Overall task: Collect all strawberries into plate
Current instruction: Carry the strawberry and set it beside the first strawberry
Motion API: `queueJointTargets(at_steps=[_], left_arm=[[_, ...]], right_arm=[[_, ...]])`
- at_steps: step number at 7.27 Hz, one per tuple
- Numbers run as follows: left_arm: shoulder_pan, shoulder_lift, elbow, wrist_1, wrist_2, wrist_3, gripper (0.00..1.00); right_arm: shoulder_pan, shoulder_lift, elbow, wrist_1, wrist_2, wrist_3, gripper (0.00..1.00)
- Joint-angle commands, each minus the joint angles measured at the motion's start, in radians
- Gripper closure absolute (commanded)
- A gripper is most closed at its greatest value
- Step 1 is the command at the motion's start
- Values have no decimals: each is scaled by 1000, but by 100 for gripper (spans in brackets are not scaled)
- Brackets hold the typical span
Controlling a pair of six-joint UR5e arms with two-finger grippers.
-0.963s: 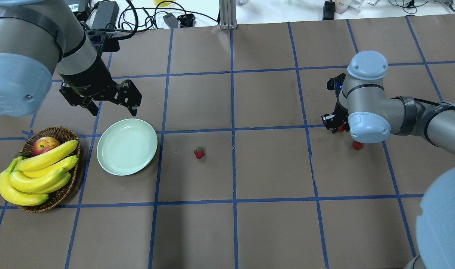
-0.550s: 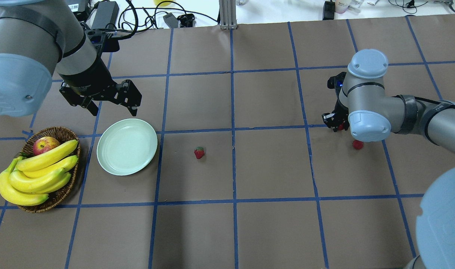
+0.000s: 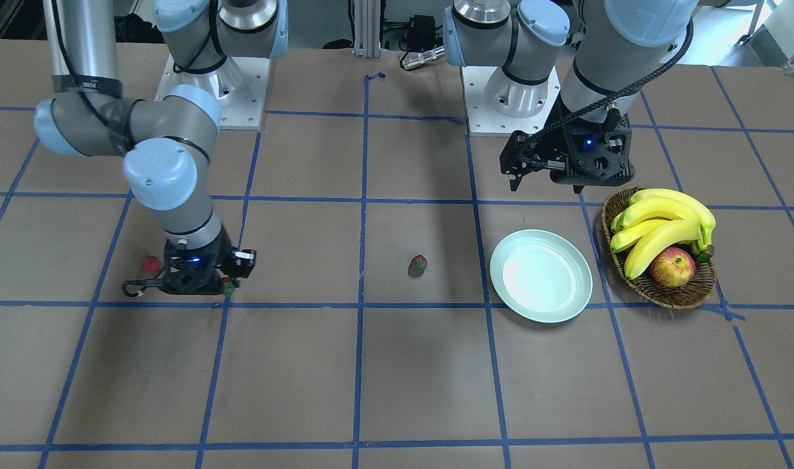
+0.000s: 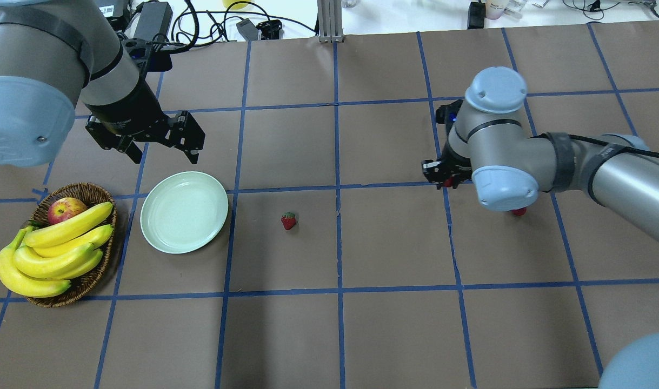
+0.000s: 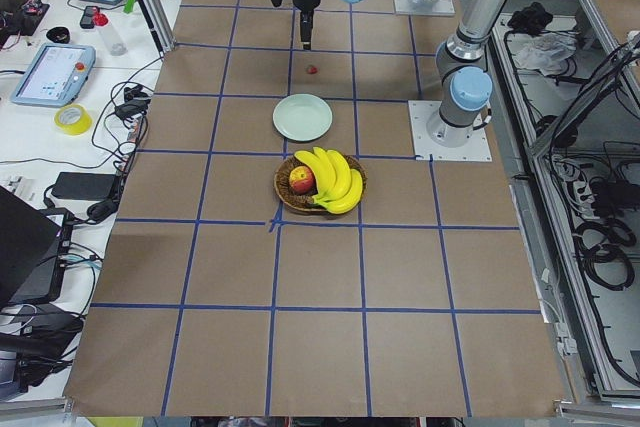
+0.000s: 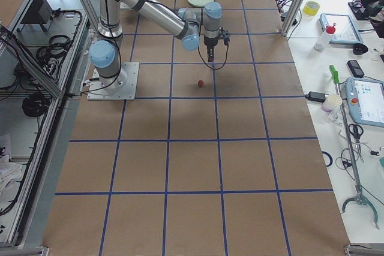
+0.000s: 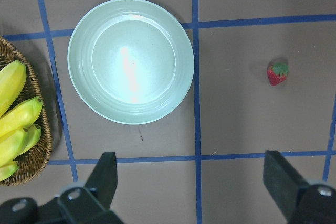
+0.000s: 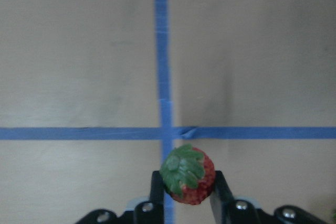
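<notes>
I log right hand [image 8: 187,196] clamped on one strawberry [image 8: 186,178], left hand [image 7: 191,176] spread wide near plate [image 7: 84,90], second strawberry [image 4: 288,220], third strawberry [image 4: 518,211] on table [image 4: 394,324].

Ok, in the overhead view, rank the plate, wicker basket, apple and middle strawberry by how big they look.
Largest to smallest:
1. wicker basket
2. plate, only somewhat smaller
3. apple
4. middle strawberry

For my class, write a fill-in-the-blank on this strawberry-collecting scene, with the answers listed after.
The plate is ___.
The right gripper is shut on a ___.
The left gripper has its fingers ___.
The basket holds bananas and one ___.
Missing words: empty; strawberry; open; apple.
</notes>
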Motion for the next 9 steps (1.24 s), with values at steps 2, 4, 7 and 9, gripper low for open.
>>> queueJointTargets(at_steps=[2, 4, 7, 9], left_arm=[[1, -2, -5, 25, 1, 2, 0], [3, -5, -4, 22, 4, 0, 0], [1, -11, -11, 24, 25, -1, 0], [1, -11, -13, 25, 25, 0, 0]], right_arm=[[288, 40, -12, -17, 229, 422, 89], [381, 122, -129, -30, 274, 575, 87], [399, 146, -150, -24, 254, 579, 5], [398, 114, -148, -11, 152, 552, 0]])
